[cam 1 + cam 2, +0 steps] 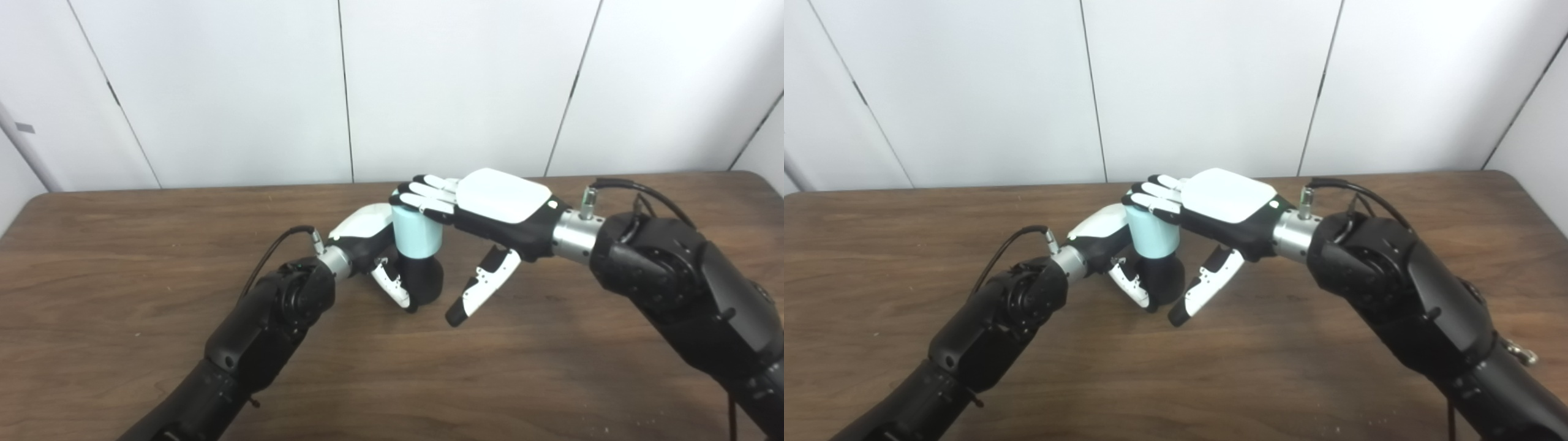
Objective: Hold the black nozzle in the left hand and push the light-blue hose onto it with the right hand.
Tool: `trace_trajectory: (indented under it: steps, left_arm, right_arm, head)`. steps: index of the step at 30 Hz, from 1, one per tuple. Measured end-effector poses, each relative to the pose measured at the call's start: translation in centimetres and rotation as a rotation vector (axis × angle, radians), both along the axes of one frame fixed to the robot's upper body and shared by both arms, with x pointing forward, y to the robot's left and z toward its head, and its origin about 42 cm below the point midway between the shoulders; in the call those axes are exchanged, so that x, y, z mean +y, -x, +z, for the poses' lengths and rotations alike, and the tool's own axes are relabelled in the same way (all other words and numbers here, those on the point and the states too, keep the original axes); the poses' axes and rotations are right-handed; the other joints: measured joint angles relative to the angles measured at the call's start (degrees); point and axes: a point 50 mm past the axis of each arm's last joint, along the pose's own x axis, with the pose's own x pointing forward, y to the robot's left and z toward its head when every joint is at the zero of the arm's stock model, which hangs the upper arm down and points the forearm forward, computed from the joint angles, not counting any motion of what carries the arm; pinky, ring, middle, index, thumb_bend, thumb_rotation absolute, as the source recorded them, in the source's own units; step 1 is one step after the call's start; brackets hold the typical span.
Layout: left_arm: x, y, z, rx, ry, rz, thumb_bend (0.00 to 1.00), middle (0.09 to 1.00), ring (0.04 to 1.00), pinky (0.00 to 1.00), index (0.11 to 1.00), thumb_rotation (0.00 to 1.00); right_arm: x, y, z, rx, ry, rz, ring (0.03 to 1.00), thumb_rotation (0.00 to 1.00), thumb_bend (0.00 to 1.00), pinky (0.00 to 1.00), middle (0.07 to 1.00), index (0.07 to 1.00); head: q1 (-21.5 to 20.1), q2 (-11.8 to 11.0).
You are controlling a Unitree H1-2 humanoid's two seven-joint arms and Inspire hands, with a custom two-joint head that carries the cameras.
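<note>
The black nozzle [424, 278] stands upright on the wooden table [122, 245], and my left hand [370, 245] is wrapped around its base, thumb in front. The light-blue hose piece [416, 233] sits on top of the nozzle, upright. My right hand [484, 208] lies palm down over the hose, its fingers [422, 196] flat on the hose's top rim. Its thumb [484, 285] hangs down to the right of the nozzle, apart from it. The right hand presses rather than grasps.
Both forearms reach in from the bottom corners and meet at the table's middle. A white panelled wall [343, 86] stands right behind the table's far edge. Cables loop off both wrists [637, 190].
</note>
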Motion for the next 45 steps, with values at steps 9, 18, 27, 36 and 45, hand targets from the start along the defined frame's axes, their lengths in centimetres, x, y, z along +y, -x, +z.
trace_trajectory:
  steps: [9, 18, 27, 36, 45]
  left_arm:
    - [0.0, 0.0, 0.0, 0.0, -0.002, 0.0, 0.52, 0.535, 0.632, 0.85, 0.451, 0.0]
    - [-0.1, 0.0, 0.0, -0.002, -0.001, -0.003, 0.52, 0.53, 0.624, 0.85, 0.453, 0.0]
    - [-0.4, 0.1, 0.1, -0.002, 0.002, -0.008, 0.52, 0.527, 0.62, 0.85, 0.455, 0.0]
    - [-0.4, 0.1, 0.1, -0.002, 0.002, -0.008, 0.52, 0.53, 0.624, 0.88, 0.448, 0.0]
    - [-0.2, 0.1, 0.1, 0.002, 0.004, -0.004, 0.52, 0.53, 0.629, 0.88, 0.449, 0.0]
  right_arm:
    - [-0.4, 0.0, -0.1, -0.006, 0.015, -0.007, 0.994, 0.8, 0.79, 0.95, 1.0, 0.99]
    - [-1.2, 0.7, -0.2, -0.013, 0.029, -0.009, 0.991, 0.8, 0.79, 0.95, 1.0, 0.985]
    - [-2.0, 1.0, -0.3, -0.002, 0.019, -0.012, 0.979, 0.83, 0.79, 0.93, 0.998, 0.985]
    - [-2.2, 1.0, -0.3, 0.005, 0.012, -0.01, 0.976, 0.84, 0.79, 0.93, 0.987, 0.977]
    - [-1.6, 0.7, -0.5, 0.006, 0.019, -0.016, 0.975, 0.83, 0.79, 0.93, 0.986, 0.976]
  head:
    - [0.0, 0.0]
    - [-0.09, 0.26]
    - [-0.17, 0.35]
    - [0.09, 0.7]
    - [0.26, 0.88]
